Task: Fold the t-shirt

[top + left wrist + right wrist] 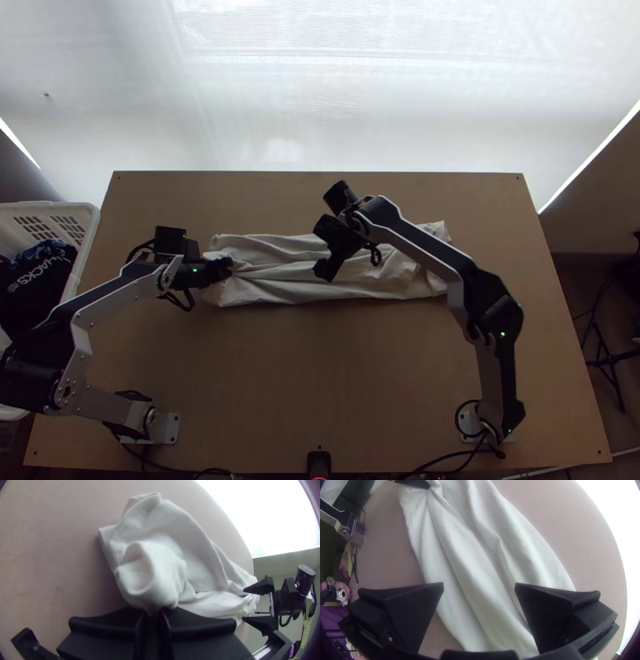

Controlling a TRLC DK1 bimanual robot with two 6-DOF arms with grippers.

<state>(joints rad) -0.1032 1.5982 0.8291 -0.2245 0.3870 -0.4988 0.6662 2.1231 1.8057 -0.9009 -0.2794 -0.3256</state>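
The white t-shirt (280, 292) lies as a long, narrow strip with lengthwise creases across the middle of the table. At its left end my left gripper (227, 268) holds a bunched bit of cloth. In the left wrist view my left gripper (152, 613) is shut on a gathered pinch of the shirt (196, 556). My right gripper (324, 248) is over the middle of the strip. Its fingers stand wide apart in the right wrist view, where the right gripper (479, 586) has the shirt (470, 566) beneath and nothing held between the fingers.
A white basket (90, 228) with dark clothing (40, 280) stands beyond the table's left edge. Bare wood of the table (320, 376) lies in front of the shirt. A white curtain (320, 104) hangs behind the far edge.
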